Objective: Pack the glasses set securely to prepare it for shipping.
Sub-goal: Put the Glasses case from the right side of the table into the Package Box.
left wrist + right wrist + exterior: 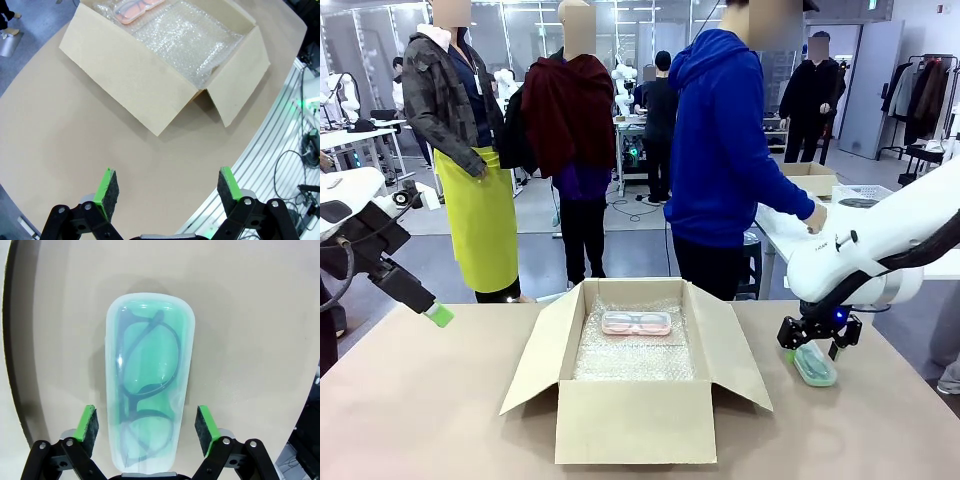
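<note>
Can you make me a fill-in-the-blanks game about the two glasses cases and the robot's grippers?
1. The flat oblong glasses case lying on the clear bubble-wrap sheet inside the open brown cardboard box is pale ____.
2. The right gripper straddles the mint green glasses case on the tan table, and its jaws are ____.
3. The left gripper hangs open above the table and holds ____.

Missing words: pink; open; nothing.
</note>
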Tool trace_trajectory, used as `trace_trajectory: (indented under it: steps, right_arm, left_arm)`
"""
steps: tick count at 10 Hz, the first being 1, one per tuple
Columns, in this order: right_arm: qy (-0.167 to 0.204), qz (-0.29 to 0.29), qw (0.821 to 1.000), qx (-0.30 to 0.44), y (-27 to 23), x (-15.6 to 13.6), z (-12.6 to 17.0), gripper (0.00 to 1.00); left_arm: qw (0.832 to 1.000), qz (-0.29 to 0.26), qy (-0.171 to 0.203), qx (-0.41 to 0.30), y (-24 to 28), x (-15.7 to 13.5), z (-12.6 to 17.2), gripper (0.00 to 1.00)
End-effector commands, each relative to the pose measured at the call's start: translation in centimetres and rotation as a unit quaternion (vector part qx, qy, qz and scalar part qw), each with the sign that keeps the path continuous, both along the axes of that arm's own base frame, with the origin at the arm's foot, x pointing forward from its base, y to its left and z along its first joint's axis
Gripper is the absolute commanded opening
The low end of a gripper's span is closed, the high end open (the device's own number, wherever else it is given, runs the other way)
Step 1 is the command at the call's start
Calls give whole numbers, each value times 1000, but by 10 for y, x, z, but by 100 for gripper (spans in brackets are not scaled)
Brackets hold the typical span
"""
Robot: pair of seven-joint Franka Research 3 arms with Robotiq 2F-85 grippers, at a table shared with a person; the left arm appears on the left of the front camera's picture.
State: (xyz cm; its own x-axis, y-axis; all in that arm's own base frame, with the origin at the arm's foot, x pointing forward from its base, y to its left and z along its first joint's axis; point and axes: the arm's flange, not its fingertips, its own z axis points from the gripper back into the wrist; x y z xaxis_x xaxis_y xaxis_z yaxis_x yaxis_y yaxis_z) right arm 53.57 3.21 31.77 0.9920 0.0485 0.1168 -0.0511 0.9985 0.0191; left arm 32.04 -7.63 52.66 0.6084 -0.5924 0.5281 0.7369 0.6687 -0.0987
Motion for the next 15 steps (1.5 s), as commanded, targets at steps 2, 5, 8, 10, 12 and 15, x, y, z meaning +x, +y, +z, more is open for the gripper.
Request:
trace_trajectory:
  steps: [2,5,8,10,12,15]
  right_arm:
    - [-11,-35,999,-12,-1,-3,-3,77]
    - [-7,-33,999,-12,-4,-2,-8,53]
    - [-5,-16,1000,4,1,-1,-1,18]
    - [-8,49,998,29,2,-16,57,18]
    - [-11,100,995,12,13,-38,108,18]
    - [-8,224,975,-7,39,-62,166,18]
  left_arm:
    - [1000,-9,-3,-10,1,0,0,100]
    - [1000,-9,-3,-10,1,0,0,100]
    - [1000,-9,-3,-10,1,0,0,100]
    - [1000,-9,-3,-10,1,0,0,100]
    - [1000,-9,-3,-10,1,0,0,100]
    - [1000,-9,-3,-10,1,0,0,100]
